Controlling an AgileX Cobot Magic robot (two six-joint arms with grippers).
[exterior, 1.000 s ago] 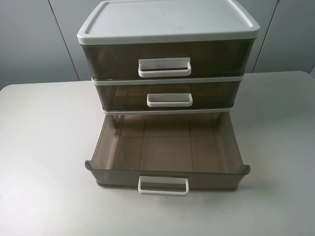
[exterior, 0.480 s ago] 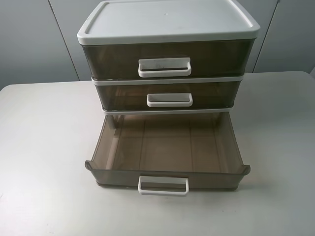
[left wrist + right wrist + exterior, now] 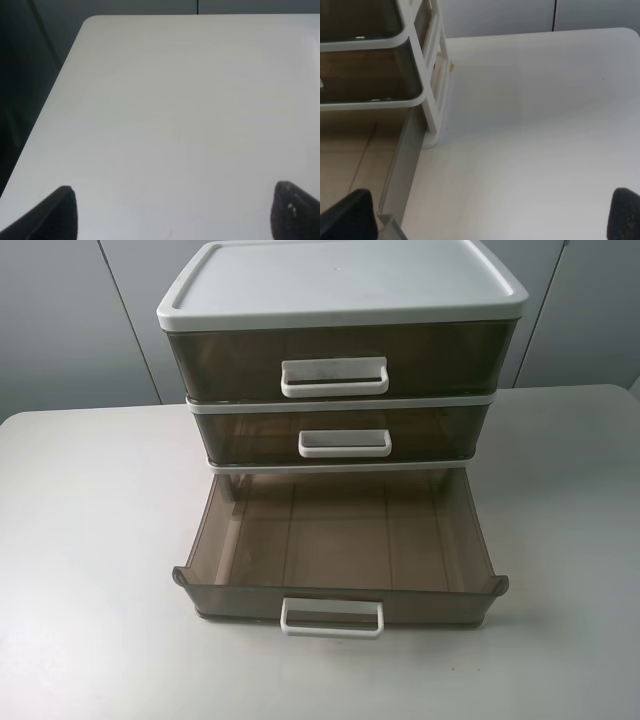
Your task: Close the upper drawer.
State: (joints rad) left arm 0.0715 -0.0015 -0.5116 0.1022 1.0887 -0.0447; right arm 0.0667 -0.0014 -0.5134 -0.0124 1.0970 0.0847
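The left tool [image 3: 170,212], fingers spread wide, hangs over bare white worktop [image 3: 170,110]. At centre stands a white-framed plastic cabinet [image 3: 340,280]; its translucent smoky-brown upper drawer [image 3: 230,360] sits flush, while the long shallow brown bottom drawer [image 3: 340,540] is pulled out. The right tool [image 3: 485,215], spread, hovers beside that drawer's right wall.

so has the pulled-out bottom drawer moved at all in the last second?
No. The bottom drawer sits equally far out from the cabinet frame, its handle at the same spot on the table.
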